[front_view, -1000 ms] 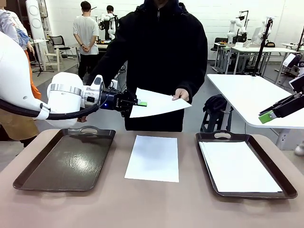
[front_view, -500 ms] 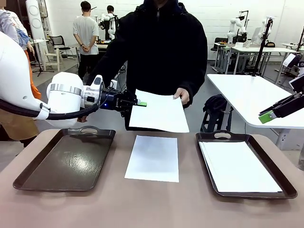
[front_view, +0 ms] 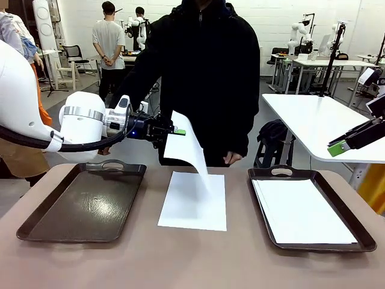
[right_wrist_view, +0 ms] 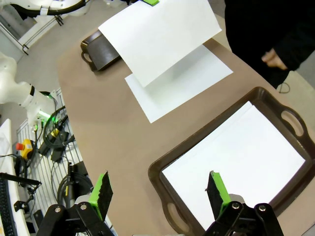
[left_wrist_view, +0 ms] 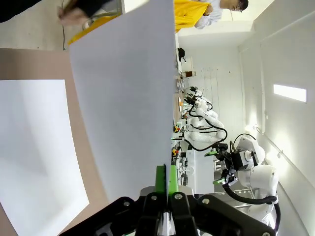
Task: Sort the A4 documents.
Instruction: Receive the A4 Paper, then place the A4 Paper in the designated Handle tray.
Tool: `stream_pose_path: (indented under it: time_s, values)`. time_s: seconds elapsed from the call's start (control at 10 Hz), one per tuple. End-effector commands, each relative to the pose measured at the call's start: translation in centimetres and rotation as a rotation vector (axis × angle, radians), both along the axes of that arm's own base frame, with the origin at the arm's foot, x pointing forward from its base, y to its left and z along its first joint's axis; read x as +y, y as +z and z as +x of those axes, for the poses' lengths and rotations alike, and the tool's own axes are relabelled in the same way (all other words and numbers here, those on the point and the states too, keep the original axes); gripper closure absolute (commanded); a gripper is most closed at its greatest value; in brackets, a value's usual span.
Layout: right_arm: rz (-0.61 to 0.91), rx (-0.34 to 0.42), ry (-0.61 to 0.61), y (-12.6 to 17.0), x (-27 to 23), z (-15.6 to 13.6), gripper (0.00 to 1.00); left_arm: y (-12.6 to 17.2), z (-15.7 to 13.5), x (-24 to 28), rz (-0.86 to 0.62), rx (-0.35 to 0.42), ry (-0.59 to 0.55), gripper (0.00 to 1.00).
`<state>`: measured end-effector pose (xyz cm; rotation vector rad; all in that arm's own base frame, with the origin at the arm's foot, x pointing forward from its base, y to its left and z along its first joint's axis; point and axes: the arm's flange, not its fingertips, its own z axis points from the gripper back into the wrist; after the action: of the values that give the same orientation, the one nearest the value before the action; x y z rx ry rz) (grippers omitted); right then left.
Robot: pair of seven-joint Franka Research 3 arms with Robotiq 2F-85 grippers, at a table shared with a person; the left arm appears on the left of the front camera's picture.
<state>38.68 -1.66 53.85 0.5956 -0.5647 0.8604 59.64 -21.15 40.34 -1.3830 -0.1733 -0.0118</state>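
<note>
My left gripper is shut on the middle of one edge of a white A4 sheet above the table's far edge, between the two trays. The sheet droops down from the pads and hangs free; the left wrist view shows its broad face. A second sheet lies flat in the middle of the table. More sheets lie stacked in the right tray. My right gripper stands open, high above that tray's near corner, holding nothing.
The dark left tray has nothing in it. A person in black stands at the far side with a hand lowered near the table edge. Bare tabletop runs along the front.
The person has let go of the held sheet and dropped the hand. The sheet's free end has swung down and now hangs from my left gripper alone. Neither arm has moved.
</note>
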Motion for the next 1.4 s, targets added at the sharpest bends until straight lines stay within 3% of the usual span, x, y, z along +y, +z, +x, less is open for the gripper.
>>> stream_pose_path:
  time_s: [0.0, 0.8, 1.1, 1.3]
  values:
    - [0.003, 0.0, 0.004, -0.1, 0.1, 0.0, 0.0, -0.1, 0.1, 0.0, -0.001, 0.004, 0.002, 1.0]
    - [0.003, 0.0, 0.004, -0.1, 0.1, 0.0, 0.0, 0.0, 0.0, 0.0, 0.0, 0.0, 0.0, 0.99]
    - [0.003, 0.0, 0.004, -0.1, 0.1, 0.0, 0.0, 3.9, -2.1, 3.2, 0.212, -0.137, -0.153, 0.99]
    - [0.003, 0.0, 0.004, -0.1, 0.1, 0.0, 0.0, 5.1, -3.4, 6.4, 0.33, -0.152, -0.137, 0.99]
